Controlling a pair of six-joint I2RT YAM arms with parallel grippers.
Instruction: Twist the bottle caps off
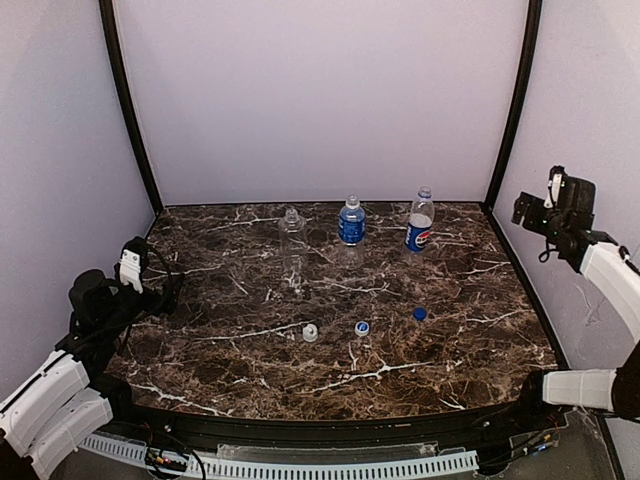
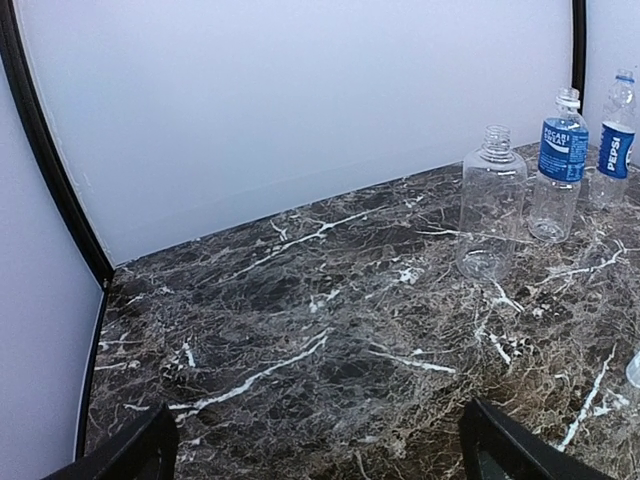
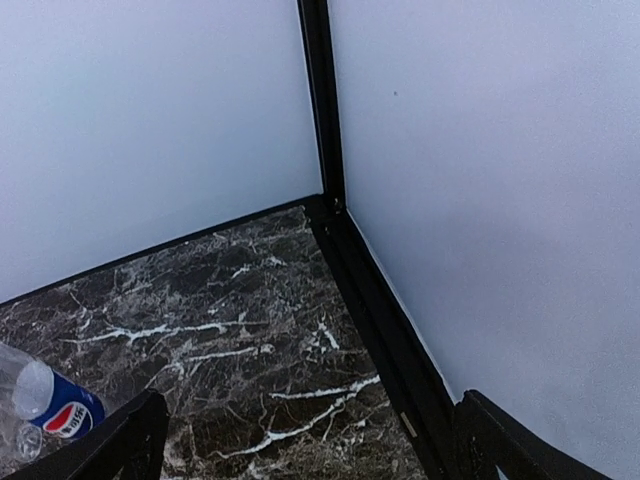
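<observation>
Left hand (image 1: 168, 290): sits at the left edge of the worktop (image 1: 250, 375), well apart from every bottle and cap. Fingers (image 2: 130, 455) spread wide in the left wrist view, gripping nothing.

Unlabelled bottle (image 1: 292, 235): stands upright towards the rear, left of centre, slightly nearer than the other two bottles. Neck open with threads exposed in the left wrist view (image 2: 490, 200).

Blue-label bottle (image 1: 351, 222): stands upright at rear centre, just beside the unlabelled bottle but not touching it. Also seen from the left wrist (image 2: 560, 165).

Pepsi bottle (image 1: 421, 222): stands upright at the rear, right of centre, near the back wall (image 1: 320, 100). Shows only in part at the lower left of the right wrist view (image 3: 50, 405).

White cap (image 1: 310, 332): lies on the worktop in the near half, in front of the unlabelled bottle and well apart from it.

Middle blue cap (image 1: 362, 327): lies near the white cap, to its right, apart from it.

Right blue cap (image 1: 420, 313): lies further right and a little further back, in front of the Pepsi bottle. Together with the other two caps, forms a loose row across the worktop.

Right hand (image 1: 525, 210): hangs raised by the right wall, above the rear right corner, facing the black corner post (image 3: 320, 110). Fingers (image 3: 120, 440) set wide, gripping nothing.
</observation>
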